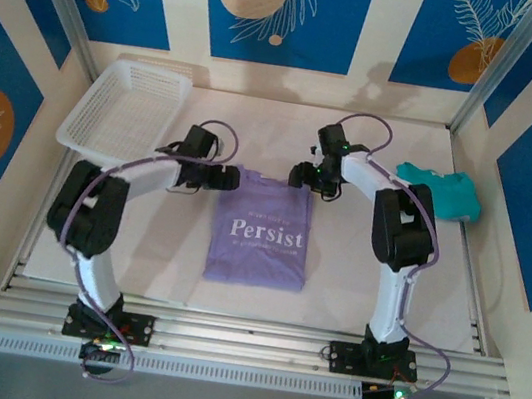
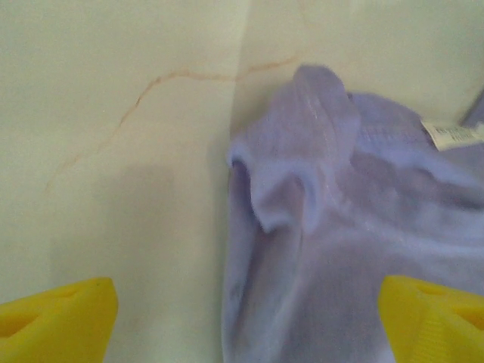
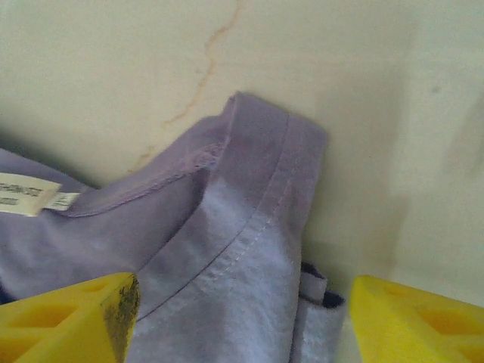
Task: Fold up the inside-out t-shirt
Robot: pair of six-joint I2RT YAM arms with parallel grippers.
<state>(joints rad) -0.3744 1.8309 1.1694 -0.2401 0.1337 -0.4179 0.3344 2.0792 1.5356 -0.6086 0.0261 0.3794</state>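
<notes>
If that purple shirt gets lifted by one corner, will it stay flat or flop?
Probably flop: the purple shirt lies limp on the table, and its edge curls and bunches in the left wrist view. The fabric looks thin, so it is likely light. Pushed, it would probably wrinkle rather than slide whole.

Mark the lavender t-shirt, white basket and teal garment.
lavender t-shirt (image 1: 257,259): top external view, lower half of the folded fabric.
white basket (image 1: 128,112): top external view, bare mesh floor.
teal garment (image 1: 439,192): top external view, middle of the bundle.

Soft, even light; slight blur
</notes>
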